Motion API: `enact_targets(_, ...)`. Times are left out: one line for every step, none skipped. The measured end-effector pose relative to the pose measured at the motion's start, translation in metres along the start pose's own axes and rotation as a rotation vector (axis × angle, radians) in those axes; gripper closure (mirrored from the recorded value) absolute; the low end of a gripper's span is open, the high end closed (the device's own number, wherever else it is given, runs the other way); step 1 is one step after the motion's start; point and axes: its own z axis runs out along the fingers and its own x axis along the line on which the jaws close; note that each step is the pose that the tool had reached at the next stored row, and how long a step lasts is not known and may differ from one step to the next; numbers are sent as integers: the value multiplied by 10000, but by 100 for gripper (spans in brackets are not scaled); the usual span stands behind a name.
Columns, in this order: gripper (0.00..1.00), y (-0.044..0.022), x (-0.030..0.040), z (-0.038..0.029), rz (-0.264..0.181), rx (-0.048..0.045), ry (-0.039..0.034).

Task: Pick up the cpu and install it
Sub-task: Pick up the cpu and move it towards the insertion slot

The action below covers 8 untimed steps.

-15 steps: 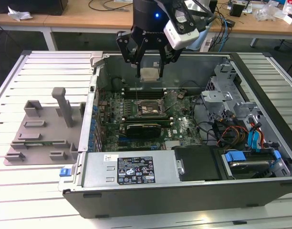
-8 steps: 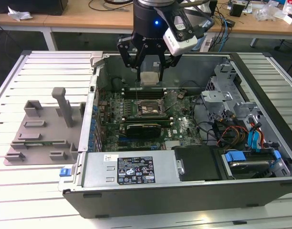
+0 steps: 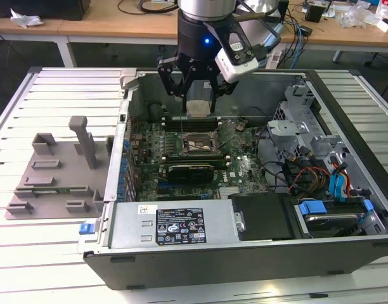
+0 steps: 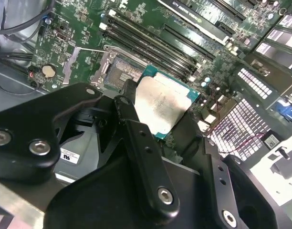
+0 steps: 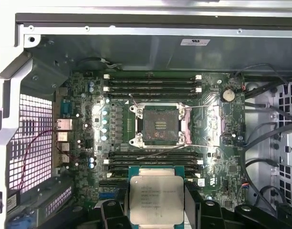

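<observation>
The cpu is a flat square chip with a silvery top and a green edge. My gripper is shut on it and holds it in the air inside the open computer case, above the motherboard's far side. In both wrist views the cpu sits between the black fingers. The open black socket lies below the chip and a little nearer the case's front. Its metal frame is open and nothing lies in it.
The case lies on its side on a white slatted table. Memory slots flank the socket. Cables and drive bays fill the exterior view's right. A grey fixture block stands at the exterior view's left.
</observation>
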Motion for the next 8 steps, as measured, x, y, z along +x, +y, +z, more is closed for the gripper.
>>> enact_targets(45,8,-8,13,0,0,0)
enact_targets(45,16,-19,30,-1,-1,-1)
enact_targets(45,24,-38,53,0,-2,-1)
enact_targets(45,31,-63,77,-1,-1,0)
enact_targets(45,36,-84,93,0,0,0)
enact_targets(45,39,-98,107,0,0,0)
enact_targets(45,46,-112,129,0,-1,0)
enact_targets(45,54,-127,153,0,0,0)
